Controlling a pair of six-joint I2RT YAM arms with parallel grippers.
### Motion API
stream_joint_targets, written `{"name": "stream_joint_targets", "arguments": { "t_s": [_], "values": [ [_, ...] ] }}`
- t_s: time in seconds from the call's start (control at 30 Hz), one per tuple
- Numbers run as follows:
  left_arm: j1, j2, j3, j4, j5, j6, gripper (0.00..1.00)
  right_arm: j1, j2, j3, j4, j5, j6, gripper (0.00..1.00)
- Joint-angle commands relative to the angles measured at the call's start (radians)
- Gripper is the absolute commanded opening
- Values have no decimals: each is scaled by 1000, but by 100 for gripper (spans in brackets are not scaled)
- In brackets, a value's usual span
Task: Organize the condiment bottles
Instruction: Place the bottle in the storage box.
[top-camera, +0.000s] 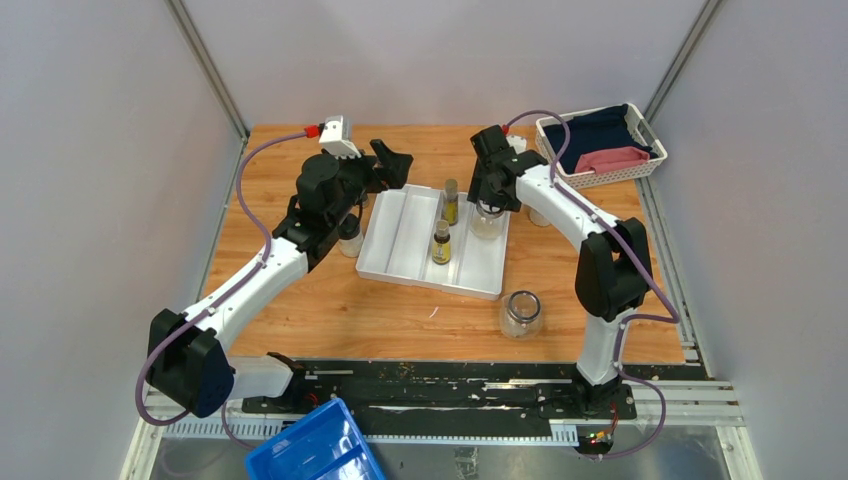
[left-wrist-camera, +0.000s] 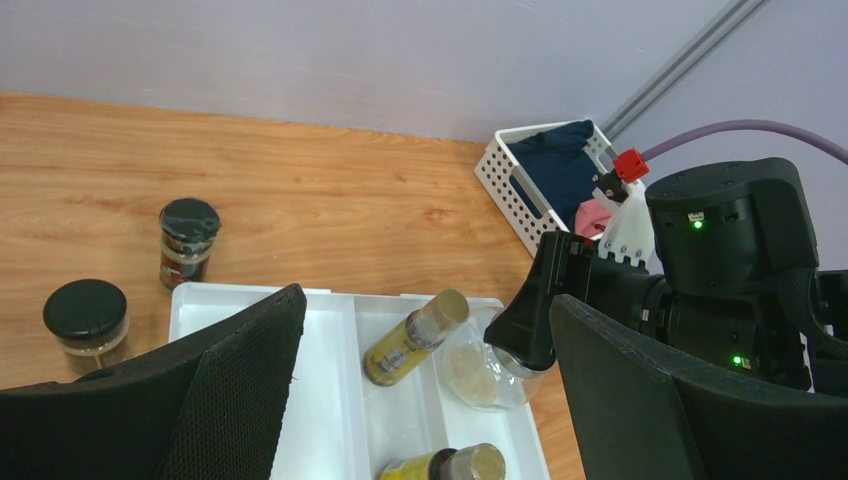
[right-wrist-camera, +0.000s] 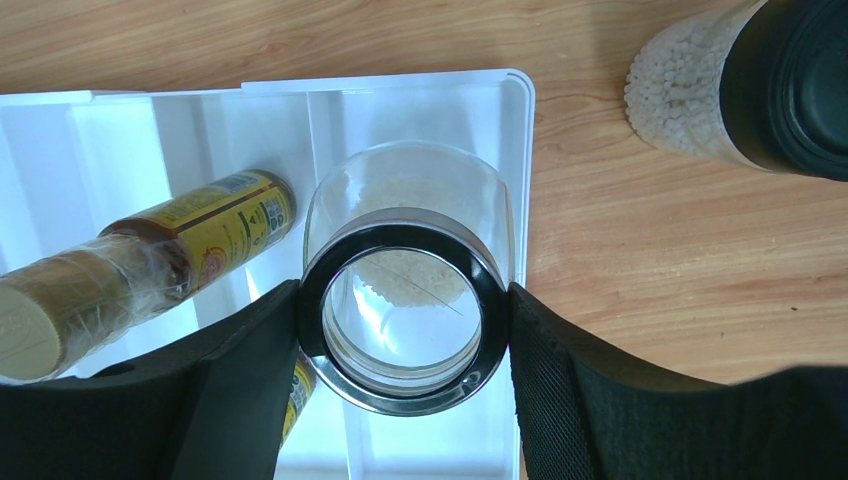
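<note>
Jaws of the right gripper (right-wrist-camera: 403, 300) pinch a clear glass jar (right-wrist-camera: 405, 200) over the white tray's (top-camera: 400, 235) right compartment, beside two yellow-labelled bottles (top-camera: 441, 243) already inside. The left gripper (left-wrist-camera: 428, 310) has its jaws spread. Left of the tray a black-lidded jar (left-wrist-camera: 85, 315) and shaker (left-wrist-camera: 188, 240) wait, and right of it a second glass jar (top-camera: 521, 312): perhaps halfway.

The table (top-camera: 330, 310) has a top of orange-brown wood. A white divided tray (top-camera: 395, 235) lies about in its middle. By the tray's left side stand a black-lidded jar (left-wrist-camera: 86, 318) and a small dark shaker (left-wrist-camera: 188, 240), apart from each other. A clear glass jar (top-camera: 521, 313) stands near the tray's near right corner, not touching it. A dark-lidded jar of white grains (right-wrist-camera: 680, 95) stands just right of the tray. A white basket (top-camera: 610, 177) sits at the far right corner.
</note>
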Motion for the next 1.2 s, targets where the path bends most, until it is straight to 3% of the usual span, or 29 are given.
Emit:
{"name": "stream_joint_targets", "arguments": {
  "t_s": [0.0,0.93,1.17],
  "values": [
    [-10,-14,-14,-2,7,-1,95,17,4,-13,13,35,26,0],
    [-10,-2,-6,-1,11,0,95,17,55,-6,14,40,21,0],
    [-10,7,-6,-1,11,2,95,17,68,1,14,32,17,29]
  ]
}}
